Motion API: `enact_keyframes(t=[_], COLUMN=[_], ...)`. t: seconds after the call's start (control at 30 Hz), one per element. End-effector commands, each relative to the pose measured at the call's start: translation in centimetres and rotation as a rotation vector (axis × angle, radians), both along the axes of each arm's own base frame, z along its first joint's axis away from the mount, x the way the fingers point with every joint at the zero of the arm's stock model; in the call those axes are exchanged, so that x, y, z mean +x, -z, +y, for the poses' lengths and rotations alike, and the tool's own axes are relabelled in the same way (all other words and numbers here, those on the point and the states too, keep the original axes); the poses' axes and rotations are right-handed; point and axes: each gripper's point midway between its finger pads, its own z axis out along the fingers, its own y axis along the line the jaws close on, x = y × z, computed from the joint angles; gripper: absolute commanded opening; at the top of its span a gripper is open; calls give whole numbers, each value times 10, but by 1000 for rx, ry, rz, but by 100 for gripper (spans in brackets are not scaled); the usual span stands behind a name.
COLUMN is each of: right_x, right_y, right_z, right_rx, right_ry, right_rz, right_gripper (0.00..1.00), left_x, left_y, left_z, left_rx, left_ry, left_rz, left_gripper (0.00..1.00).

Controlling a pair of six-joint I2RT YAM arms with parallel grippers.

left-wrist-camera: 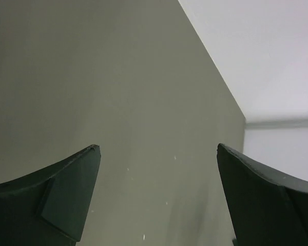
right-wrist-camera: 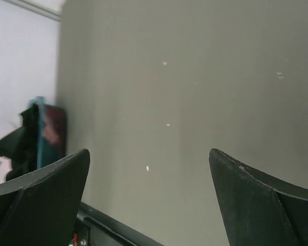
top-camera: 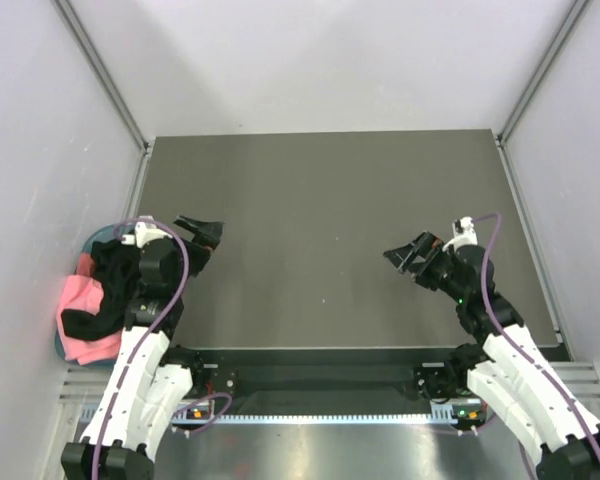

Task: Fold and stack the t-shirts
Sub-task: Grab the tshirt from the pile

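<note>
A black t-shirt (top-camera: 108,285) and a pink t-shirt (top-camera: 83,305) lie bunched in a round teal basket (top-camera: 88,243) off the table's left edge. A red one is not clearly seen from above. In the right wrist view the basket (right-wrist-camera: 39,133) shows far left with dark and reddish cloth (right-wrist-camera: 54,130). My left gripper (top-camera: 202,230) is open and empty above the table's left side, right of the basket. My right gripper (top-camera: 405,255) is open and empty above the table's right side. The left wrist view shows only open fingers (left-wrist-camera: 66,189) over bare table.
The dark grey table (top-camera: 320,220) is walled by white panels on the left, back and right. Its near edge (top-camera: 320,350) meets a black rail with the arm bases. The basket sits in the gap between the table and the left wall.
</note>
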Motion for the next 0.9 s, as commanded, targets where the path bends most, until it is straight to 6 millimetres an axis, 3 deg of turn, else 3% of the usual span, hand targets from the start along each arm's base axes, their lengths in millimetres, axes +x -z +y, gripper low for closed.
enact_keyframes(t=[0.0,0.03,0.07,0.13,0.17,0.2,0.27,0.37,0.4,0.43,0.53,0.6,0.63,0.87], right_x=[5,6,9,11,15,6,1,-8,-14,-15,-23,-21,-24,-19], right_y=[2,2,-11,-9,-26,-14,-13,13,8,9,12,9,10,0], right_z=[-13,-13,-14,-3,5,12,14,10,18,20,21,18,16,15], right_rx=[-143,-165,-170,-206,-191,-183,-195,-151,-98,-83,-106,-136,-158,-203], right_ry=[30,25,23,-80,-123,-189,-230,-243,-298,-307,-360,-365,-378,-420], right_rz=[95,114,114,152,131,234,297,370,356,351,364,361,368,326], right_gripper=[100,100,100,100,100,99,100,100,100,100,100,100,100,100], left_x=[1,-5,-5,0,3,4,1,6,3,6,-11,-17,-26,-65], left_y=[-25,-21,-30,-57,-57,-72,-53,-58,-60,-49,-33,-41,-31,-6], left_z=[41,50,52,44,39,45,65,81,90,97,125,139,149,185], left_rx=[83,91,123,246,280,302,294,368,401,432,531,566,609,612], left_ry=[-211,-259,-254,-150,-101,-127,-241,-283,-317,-339,-450,-521,-559,-701], left_rz=[34,78,64,-10,1,-7,122,112,143,221,456,513,601,840], left_gripper=[100,99,100,100,100,99,100,96,94,92,89,88,88,88])
